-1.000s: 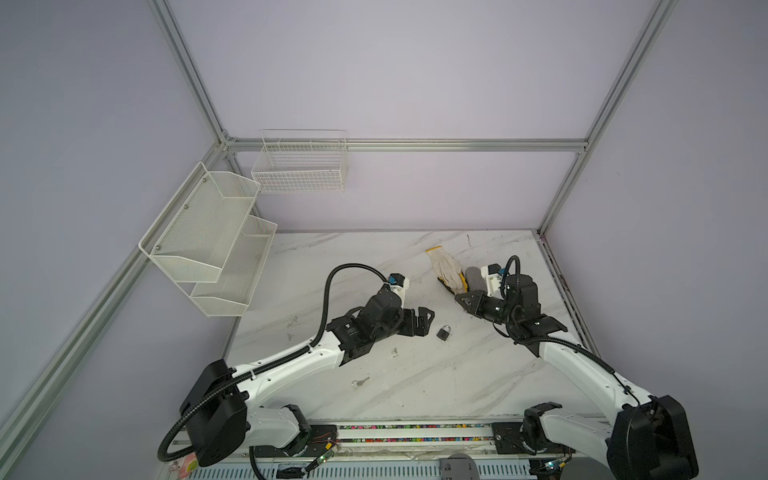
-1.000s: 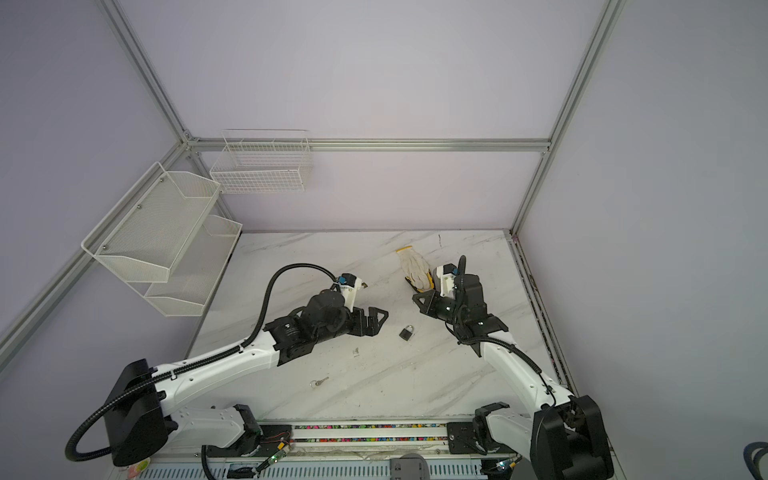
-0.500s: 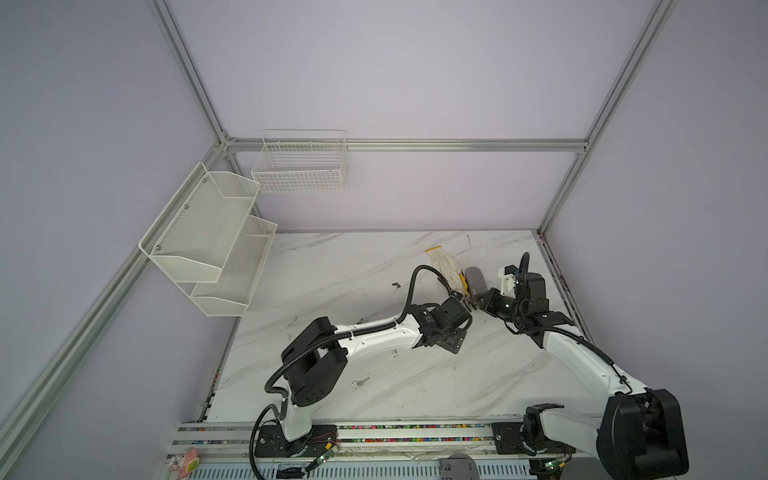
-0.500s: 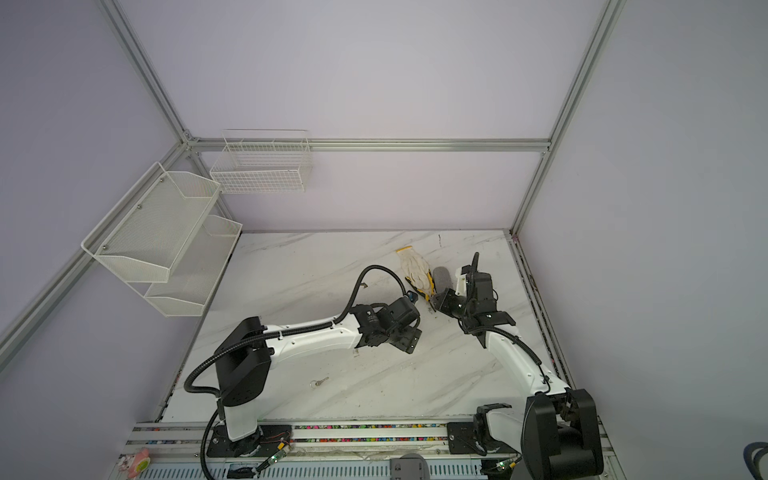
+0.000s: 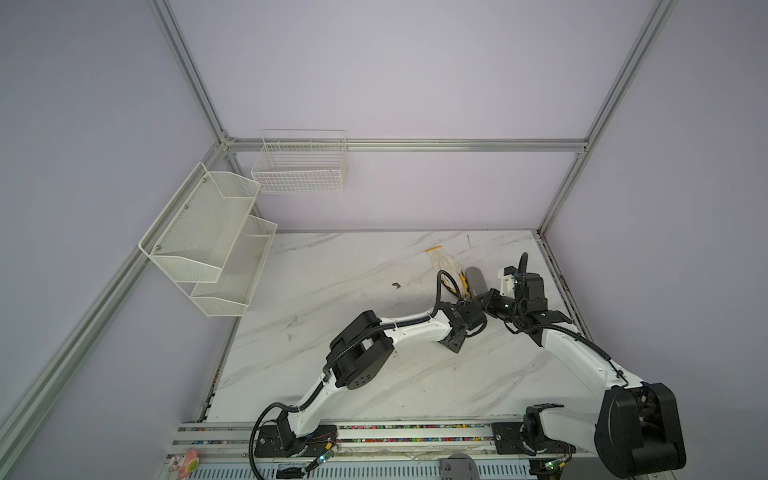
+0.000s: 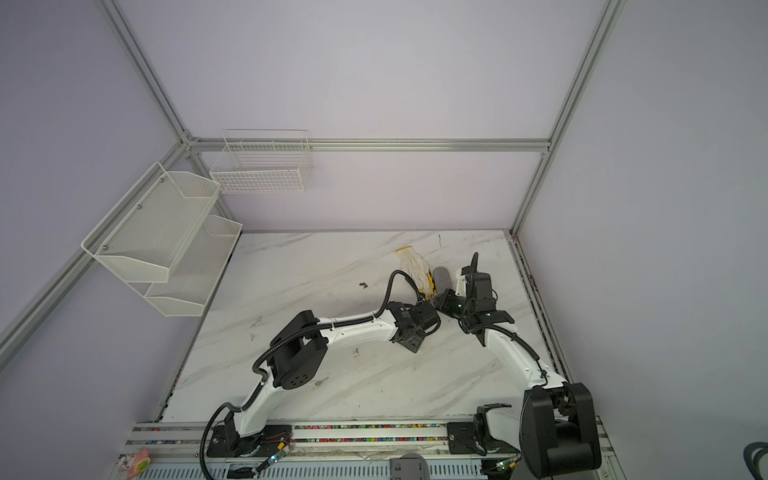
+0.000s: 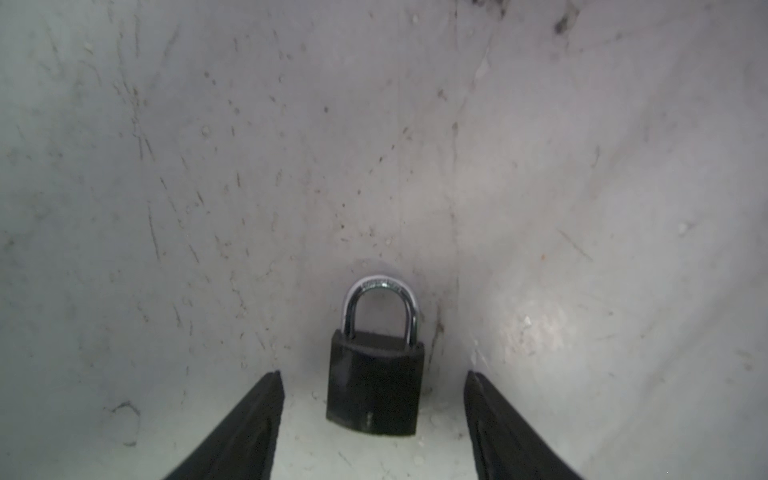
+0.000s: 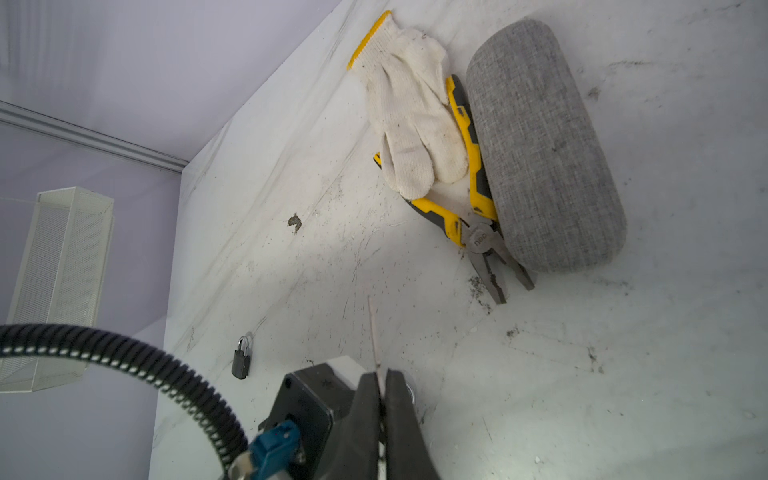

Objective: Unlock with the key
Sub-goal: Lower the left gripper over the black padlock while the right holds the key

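padlock [image 7: 376, 386] lies lengthwise between the parted, empty left jaws, shackle pointing away; shut right jaws pinch what looks like the key [image 8: 372, 328].

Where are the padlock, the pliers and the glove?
padlock [image 7: 376, 386], left wrist view, on its black body.
pliers [image 8: 480, 241], right wrist view, on the grey pivot.
glove [image 8: 409, 112], right wrist view, on the palm.

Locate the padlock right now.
The padlock lies flat on the marble table, right of centre; the left wrist view shows it between the fingers of the open left gripper, touching neither.
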Action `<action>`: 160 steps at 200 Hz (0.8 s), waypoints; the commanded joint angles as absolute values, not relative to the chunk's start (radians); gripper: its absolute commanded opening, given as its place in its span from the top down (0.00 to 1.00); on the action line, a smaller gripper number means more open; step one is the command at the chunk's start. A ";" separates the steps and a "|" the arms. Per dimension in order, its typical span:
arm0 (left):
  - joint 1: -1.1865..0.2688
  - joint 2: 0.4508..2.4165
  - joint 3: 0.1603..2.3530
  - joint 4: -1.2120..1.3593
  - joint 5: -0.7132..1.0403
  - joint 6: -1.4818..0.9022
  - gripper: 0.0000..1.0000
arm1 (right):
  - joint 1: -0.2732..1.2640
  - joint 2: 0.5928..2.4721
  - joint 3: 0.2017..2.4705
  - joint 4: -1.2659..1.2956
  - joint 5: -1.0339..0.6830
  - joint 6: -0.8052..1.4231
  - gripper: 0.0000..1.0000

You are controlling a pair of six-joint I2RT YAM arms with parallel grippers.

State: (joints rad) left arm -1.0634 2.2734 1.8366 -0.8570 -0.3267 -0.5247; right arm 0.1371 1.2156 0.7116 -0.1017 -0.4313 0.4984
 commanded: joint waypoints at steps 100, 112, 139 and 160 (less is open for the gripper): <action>-1.012 2.325 1.966 -0.904 -0.198 -0.630 0.47 | 0.132 1.223 0.719 -0.090 -0.457 0.473 1.00; -1.011 2.328 1.969 -0.904 -0.196 -0.636 0.49 | 0.132 1.223 0.717 -0.092 -0.457 0.472 1.00; -1.008 2.333 1.973 -0.904 -0.204 -0.649 0.52 | 0.132 1.225 0.713 -0.089 -0.460 0.471 1.00; -1.007 2.343 1.974 -0.904 -0.203 -0.651 0.54 | 0.132 1.225 0.712 -0.085 -0.469 0.471 1.00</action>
